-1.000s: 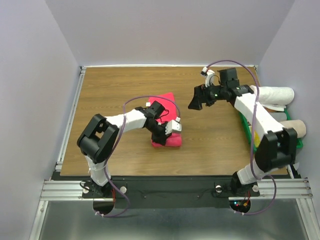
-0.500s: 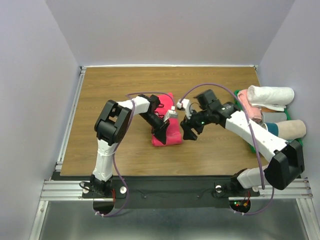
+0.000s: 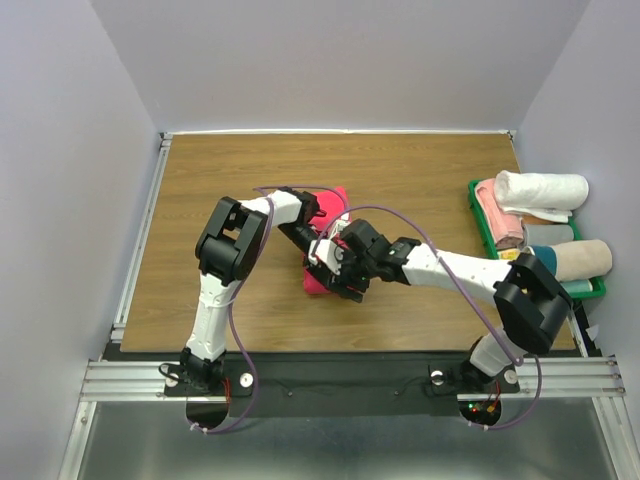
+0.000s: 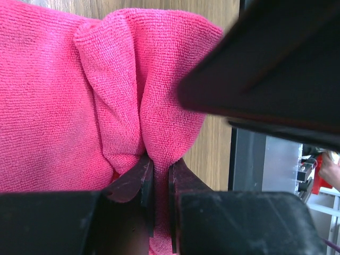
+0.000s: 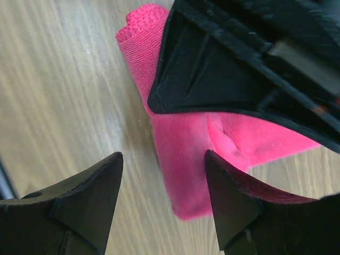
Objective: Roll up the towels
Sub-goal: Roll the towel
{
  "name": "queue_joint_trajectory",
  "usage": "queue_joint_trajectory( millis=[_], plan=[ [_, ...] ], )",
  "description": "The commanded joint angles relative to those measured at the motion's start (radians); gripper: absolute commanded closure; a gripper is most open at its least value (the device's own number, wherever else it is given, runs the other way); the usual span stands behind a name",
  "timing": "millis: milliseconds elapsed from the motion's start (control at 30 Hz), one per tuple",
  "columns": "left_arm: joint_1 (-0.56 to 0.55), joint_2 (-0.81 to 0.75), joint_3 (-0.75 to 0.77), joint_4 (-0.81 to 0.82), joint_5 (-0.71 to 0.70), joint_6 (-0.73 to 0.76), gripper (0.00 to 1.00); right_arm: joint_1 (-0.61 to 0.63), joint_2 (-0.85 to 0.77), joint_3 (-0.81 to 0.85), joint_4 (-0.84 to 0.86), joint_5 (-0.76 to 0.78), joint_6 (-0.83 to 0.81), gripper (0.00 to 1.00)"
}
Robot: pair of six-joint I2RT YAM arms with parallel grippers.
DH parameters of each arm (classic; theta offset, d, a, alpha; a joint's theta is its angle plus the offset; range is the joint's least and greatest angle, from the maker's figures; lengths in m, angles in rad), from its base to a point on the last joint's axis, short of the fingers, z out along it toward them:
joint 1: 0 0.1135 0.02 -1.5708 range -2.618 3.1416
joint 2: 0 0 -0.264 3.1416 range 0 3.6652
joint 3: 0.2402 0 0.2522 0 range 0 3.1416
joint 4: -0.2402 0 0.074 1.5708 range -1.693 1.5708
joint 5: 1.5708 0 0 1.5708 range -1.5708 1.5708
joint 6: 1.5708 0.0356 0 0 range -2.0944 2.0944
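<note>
Left wrist: left gripper (image 4: 157,172) clamped on pink towel (image 4: 58,101) fold; right gripper (image 5: 162,162) apart, straddling towel end. Close low, pull roll tight.

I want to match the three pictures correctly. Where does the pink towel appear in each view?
Top external: pink towel mid-table, partly covered.
Left wrist: fills the left and middle, pinched in the left gripper at the bottom.
Right wrist: centre to right edge, between the jaws of the open right gripper.
Shared landmark: the wooden table under it.
</note>
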Motion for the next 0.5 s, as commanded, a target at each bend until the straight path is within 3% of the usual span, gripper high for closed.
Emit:
queue_joint_trajectory(
  millis=[0, 167, 300, 367, 467],
  plan=[
    [0.002, 0.071, -0.024, 0.016, -0.221, 0.059, 0.93, 0.024, 0.018, -0.032, 0.184, 0.081, -0.033, 0.32],
    [0.005, 0.052, -0.009, 0.015, -0.220, 0.066, 0.91, 0.029, 0.073, -0.067, 0.204, 0.049, -0.050, 0.58],
    [0.005, -0.003, -0.015, 0.025, -0.213, 0.067, 0.83, 0.029, 0.091, -0.099, 0.209, 0.017, -0.068, 0.78],
    [0.007, -0.040, -0.024, 0.009, -0.209, 0.082, 0.79, 0.030, 0.087, -0.104, 0.204, -0.013, -0.044, 0.95],
    [0.008, -0.104, -0.058, 0.001, -0.203, 0.097, 0.69, 0.027, 0.077, -0.101, 0.187, -0.059, -0.009, 0.99]
  ],
)
